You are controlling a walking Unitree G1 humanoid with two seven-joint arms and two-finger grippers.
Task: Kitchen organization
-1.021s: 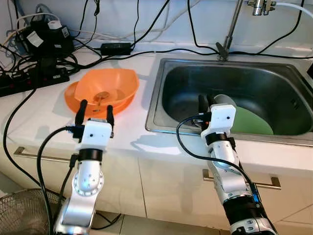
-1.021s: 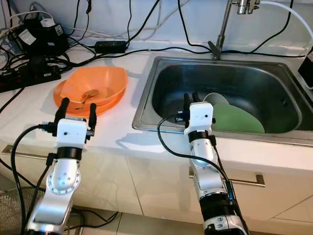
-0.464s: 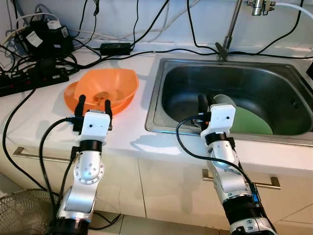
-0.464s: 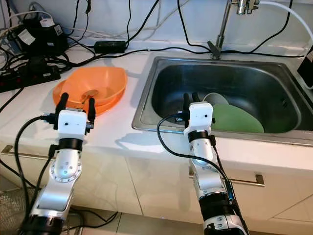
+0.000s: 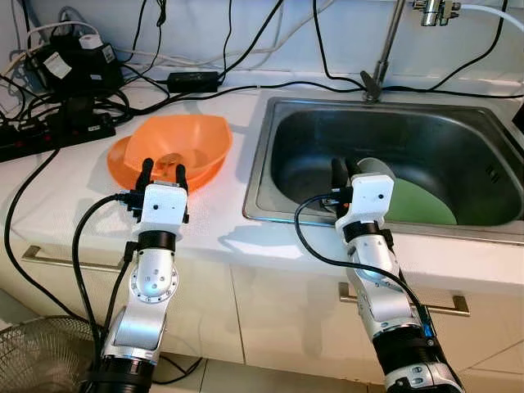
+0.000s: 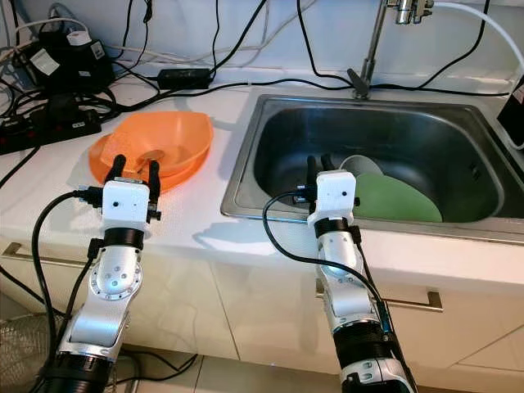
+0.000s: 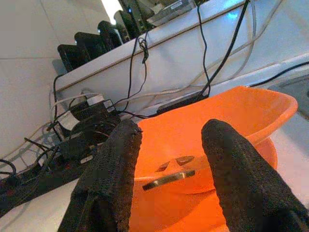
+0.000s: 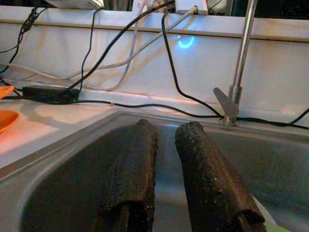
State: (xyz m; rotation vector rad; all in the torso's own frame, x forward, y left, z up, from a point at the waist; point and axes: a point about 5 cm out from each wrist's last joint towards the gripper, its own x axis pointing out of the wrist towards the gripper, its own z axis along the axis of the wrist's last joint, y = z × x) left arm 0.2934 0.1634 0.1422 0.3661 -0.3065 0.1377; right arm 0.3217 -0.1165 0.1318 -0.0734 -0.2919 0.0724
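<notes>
- We are reaching our left gripper (image 5: 164, 170) toward the orange bowl (image 5: 182, 143) on the tabletop (image 5: 221, 214). Its two fingers are spread apart and holding nothing, so they can probably fit over the bowl's near rim.
- The bowl is sitting on an orange plate (image 5: 121, 160). A spoon (image 7: 169, 177) is lying inside the bowl.
- We are holding our right gripper (image 5: 342, 171) over the near edge of the sink (image 5: 260, 155). Its fingers are almost together, with only a thin gap, and it is holding nothing.
- In the sink a green plate (image 5: 422, 205) is lying flat, and a gray cup (image 5: 375, 167) is lying beside it, probably waiting to be washed.
- We are counting one bowl, two plates, one spoon, one cup and two grippers.
</notes>
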